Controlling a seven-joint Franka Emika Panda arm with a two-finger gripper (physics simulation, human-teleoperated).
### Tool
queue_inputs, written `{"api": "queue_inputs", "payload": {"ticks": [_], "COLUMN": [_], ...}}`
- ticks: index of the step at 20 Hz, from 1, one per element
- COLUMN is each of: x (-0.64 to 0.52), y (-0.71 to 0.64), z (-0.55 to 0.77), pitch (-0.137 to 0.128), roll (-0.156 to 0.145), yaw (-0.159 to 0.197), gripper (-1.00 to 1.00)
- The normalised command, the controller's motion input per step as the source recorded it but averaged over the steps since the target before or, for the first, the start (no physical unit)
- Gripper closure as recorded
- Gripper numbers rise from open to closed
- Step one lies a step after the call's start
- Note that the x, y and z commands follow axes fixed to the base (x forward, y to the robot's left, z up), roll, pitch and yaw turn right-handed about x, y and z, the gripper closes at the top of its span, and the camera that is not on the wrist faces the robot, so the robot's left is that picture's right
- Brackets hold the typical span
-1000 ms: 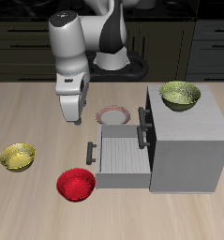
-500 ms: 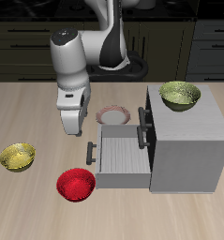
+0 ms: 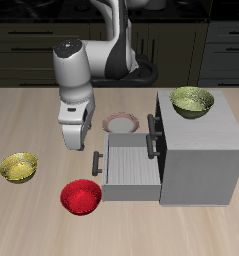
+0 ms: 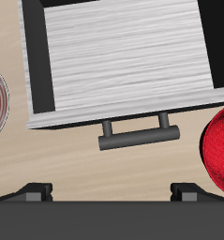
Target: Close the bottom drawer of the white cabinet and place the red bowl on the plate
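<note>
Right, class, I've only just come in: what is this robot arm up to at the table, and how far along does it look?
A white Franka arm's two-finger gripper hangs above the table, holding nothing, close to the dark bar handle of the white cabinet's bottom drawer. That drawer is pulled out and looks empty. The glossy red bowl sits on the table by the drawer front, not yet on the pink-rimmed white plate farther back. An olive-green bowl rests on the cabinet top; a yellow-green bowl sits apart on the table.
</note>
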Motion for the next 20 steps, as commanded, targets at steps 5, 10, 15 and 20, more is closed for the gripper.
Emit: {"api": "queue_inputs", "payload": {"ticks": [5,10,15,20], "x": [-0.01,-0.01,-0.02,0.02], "y": [-0.03,0.02,0.01,0.05], "z": [-0.22,-0.12,-0.10,-0.17], "pitch": [0.025,0.008,0.001,0.023], "roll": [-0.009,0.000,0.000,0.016], "yaw": [-0.025,-0.005,-0.008,0.003], "gripper": [-1.00,-1.00,-1.00,-1.00]}}
